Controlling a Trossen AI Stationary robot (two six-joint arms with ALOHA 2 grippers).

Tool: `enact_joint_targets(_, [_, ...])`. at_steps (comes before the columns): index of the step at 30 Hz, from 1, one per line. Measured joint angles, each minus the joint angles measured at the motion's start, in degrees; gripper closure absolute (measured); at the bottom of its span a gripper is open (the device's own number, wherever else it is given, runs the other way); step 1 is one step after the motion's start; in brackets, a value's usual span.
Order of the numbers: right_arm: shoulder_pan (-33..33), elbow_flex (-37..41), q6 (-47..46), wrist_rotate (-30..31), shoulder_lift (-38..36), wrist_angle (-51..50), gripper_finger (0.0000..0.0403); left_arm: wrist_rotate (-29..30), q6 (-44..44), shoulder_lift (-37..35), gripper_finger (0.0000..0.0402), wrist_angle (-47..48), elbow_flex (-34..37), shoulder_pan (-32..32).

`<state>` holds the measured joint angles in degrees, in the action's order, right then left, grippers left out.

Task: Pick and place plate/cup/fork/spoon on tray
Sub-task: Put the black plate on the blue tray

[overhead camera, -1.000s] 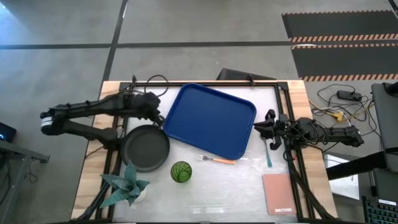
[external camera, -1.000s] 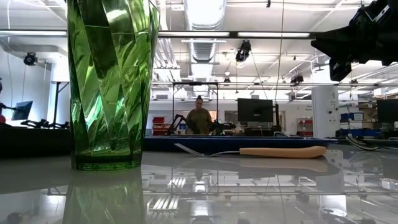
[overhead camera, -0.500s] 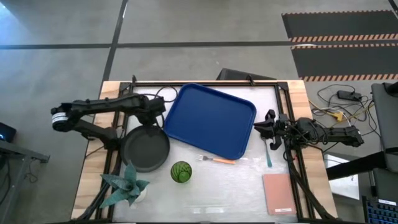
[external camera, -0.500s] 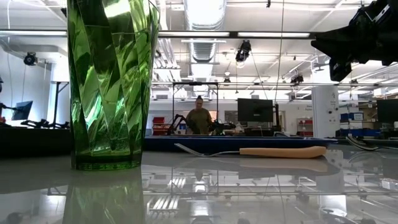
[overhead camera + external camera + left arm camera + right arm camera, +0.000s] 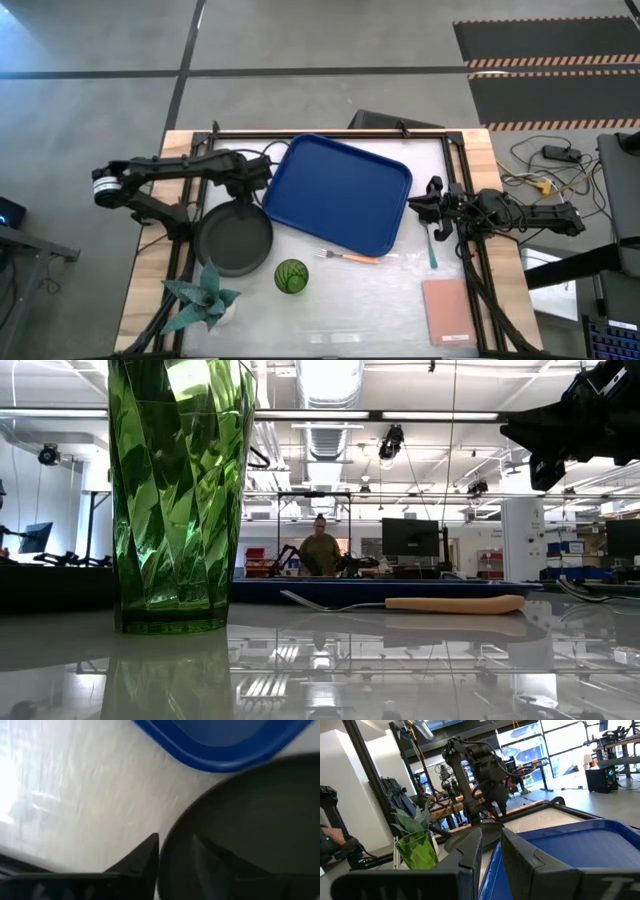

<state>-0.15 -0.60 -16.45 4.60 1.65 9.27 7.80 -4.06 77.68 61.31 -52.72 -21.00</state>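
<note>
1. The left gripper (image 5: 256, 182) hangs low over the far rim of the plate (image 5: 235, 238), beside the tray's (image 5: 340, 190) corner. In the left wrist view one finger (image 5: 140, 857) sits outside the rim and one over the inside, spread and straddling it, not yet pinching.
2. The right gripper (image 5: 432, 200) waits at the tray's right edge, above the spoon (image 5: 432, 245), fingers (image 5: 470, 852) a little apart and empty.
3. Nothing is on the tray. Plate, cup (image 5: 291, 276), fork (image 5: 348, 256) and spoon all lie on the bench (image 5: 340, 310); all four placements remain.
4. From above the arm hides the left fingertips. The low view shows cup, fork and tray edge; whether a finger touches the rim I cannot tell.
</note>
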Motion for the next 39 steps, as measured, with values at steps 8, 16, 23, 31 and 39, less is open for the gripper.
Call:
enact_joint_targets(8, [0.00,0.02,-0.02,-0.01,0.00,0.01,0.0342,-0.09,-8.35,-0.46,0.0273,-3.53,6.55,0.01])
enact_joint_targets(16, [0.00,0.00,-0.04,-0.02,0.00,0.01,0.0342,-0.26,-8.45,-0.78,0.0273,-7.44,10.53,0.01])
enact_joint_targets(23, [-0.01,0.01,-0.04,0.00,0.00,-0.01,0.0342,-0.20,-8.45,-1.13,0.0274,-7.51,10.31,0.01])
enact_joint_targets(31, [0.01,0.01,-0.04,0.00,0.00,0.01,0.0342,0.01,-8.48,-4.08,0.0274,-7.51,10.31,0.03])
enact_joint_targets(39, [0.01,0.00,-0.04,0.00,0.00,-0.01,0.0342,0.15,-8.48,-8.72,0.0274,-7.76,10.44,-0.01])
